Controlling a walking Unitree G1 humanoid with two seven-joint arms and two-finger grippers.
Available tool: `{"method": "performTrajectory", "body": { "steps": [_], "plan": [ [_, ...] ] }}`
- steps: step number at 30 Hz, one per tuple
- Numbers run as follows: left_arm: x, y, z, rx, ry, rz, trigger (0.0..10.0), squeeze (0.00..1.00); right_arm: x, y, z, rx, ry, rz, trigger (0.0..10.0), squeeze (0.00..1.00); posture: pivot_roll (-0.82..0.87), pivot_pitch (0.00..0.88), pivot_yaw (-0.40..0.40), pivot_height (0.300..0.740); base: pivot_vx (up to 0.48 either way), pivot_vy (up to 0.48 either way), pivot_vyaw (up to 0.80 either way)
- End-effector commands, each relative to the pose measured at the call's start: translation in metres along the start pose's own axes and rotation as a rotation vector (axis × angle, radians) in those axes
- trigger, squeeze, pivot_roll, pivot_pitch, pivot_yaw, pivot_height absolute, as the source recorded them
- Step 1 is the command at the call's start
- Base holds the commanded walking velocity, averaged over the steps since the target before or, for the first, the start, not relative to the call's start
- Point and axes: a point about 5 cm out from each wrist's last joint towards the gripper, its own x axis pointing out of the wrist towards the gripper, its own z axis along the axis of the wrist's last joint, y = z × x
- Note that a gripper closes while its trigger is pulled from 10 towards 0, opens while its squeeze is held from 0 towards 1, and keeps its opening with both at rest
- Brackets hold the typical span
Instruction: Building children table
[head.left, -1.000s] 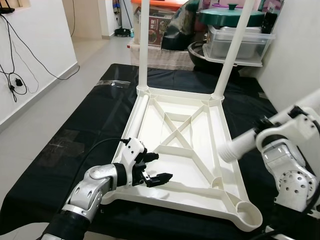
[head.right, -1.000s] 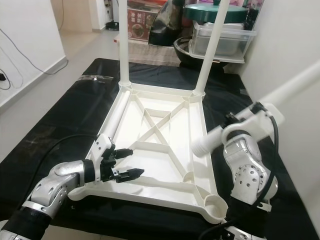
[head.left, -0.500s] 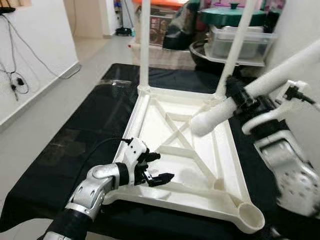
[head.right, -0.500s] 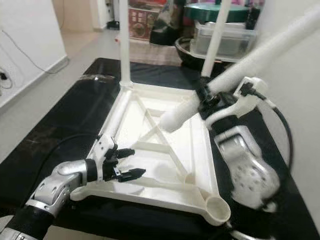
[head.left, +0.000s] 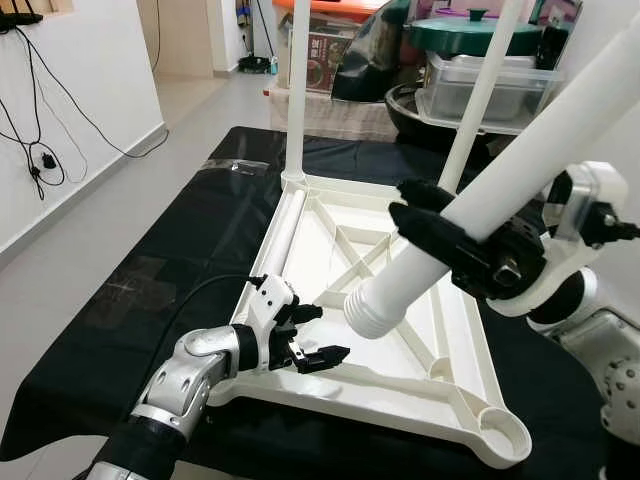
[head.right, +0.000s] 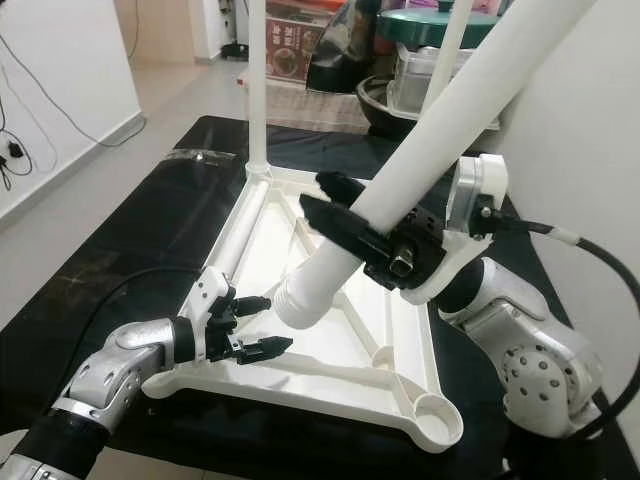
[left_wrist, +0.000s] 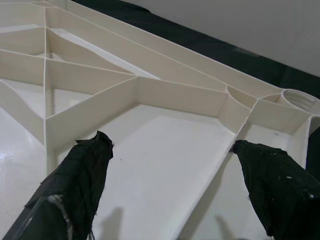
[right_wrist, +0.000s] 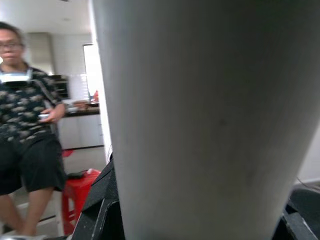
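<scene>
The white table top (head.left: 400, 385) lies upside down on a black mat (head.left: 190, 240). Two white legs (head.left: 297, 90) stand upright in its far corners, and another tube (head.left: 283, 225) lies along its left rim. My right gripper (head.left: 412, 203) is shut on a thick white leg (head.left: 480, 205), held slanting above the table top. That leg's ribbed end (head.left: 368, 312) hangs over the middle. My left gripper (head.left: 315, 338) is open and empty, low over the near left part; its fingers (left_wrist: 82, 165) are spread above the ribs. An empty round socket (head.left: 503, 432) sits at the near right corner.
Clear storage bins (head.left: 480, 85) and a green-lidded pot (head.left: 478, 30) stand behind the mat. Cables (head.left: 40, 150) hang on the left wall above bare floor (head.left: 90, 230). A white wall is close on the right. A person (right_wrist: 25, 130) and a red stool (right_wrist: 82, 192) are in the right wrist view.
My right arm has swung the held leg leftward and up, from the table top's right edge to over its middle. The left gripper has stayed in place, open.
</scene>
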Motion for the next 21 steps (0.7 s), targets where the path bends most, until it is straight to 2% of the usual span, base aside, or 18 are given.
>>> {"method": "performTrajectory", "body": {
  "steps": [1,3,6,9,12,13,15,21],
  "plan": [
    [0.001,-0.004,0.000,-0.009,-0.004,-0.027,10.0,0.00,0.003,0.003,-0.001,0.002,0.011,0.048,0.0,0.00,0.14,0.000,-0.116,0.740,0.000,0.000,0.00],
    [-0.001,-0.006,0.002,-0.019,-0.008,-0.051,10.0,0.00,0.002,0.004,-0.003,0.006,0.029,0.065,0.0,0.00,0.15,0.000,-0.118,0.740,0.000,0.000,0.00],
    [-0.008,-0.014,0.001,-0.036,0.014,-0.160,10.0,0.00,-0.003,0.003,-0.011,0.023,0.091,0.105,0.0,0.00,0.15,0.000,-0.118,0.740,0.000,0.000,0.00],
    [-0.010,-0.017,0.001,-0.034,0.023,-0.198,10.0,0.00,-0.003,0.001,-0.012,0.030,0.102,0.113,0.0,0.00,0.15,0.000,-0.118,0.740,0.000,0.000,0.00],
    [-0.014,-0.028,0.009,-0.041,0.020,-0.335,10.0,0.00,-0.003,-0.004,-0.017,0.036,0.146,0.149,0.0,0.00,0.15,0.000,-0.113,0.740,0.000,0.000,0.00],
    [-0.014,-0.028,0.009,-0.041,0.020,-0.335,10.0,0.00,-0.003,-0.004,-0.017,0.036,0.146,0.149,0.0,0.00,0.15,0.000,-0.113,0.740,0.000,0.000,0.00],
    [-0.015,-0.033,0.012,-0.020,0.035,-0.406,10.0,0.00,-0.001,-0.008,-0.019,0.041,0.162,0.162,0.0,0.00,0.15,0.000,-0.113,0.740,0.000,0.000,0.00],
    [-0.013,-0.035,0.023,0.011,0.032,-0.481,10.0,0.00,0.004,-0.009,-0.027,0.061,0.181,0.191,0.0,0.00,0.15,0.000,-0.111,0.740,0.000,0.000,0.00]
  ]
}}
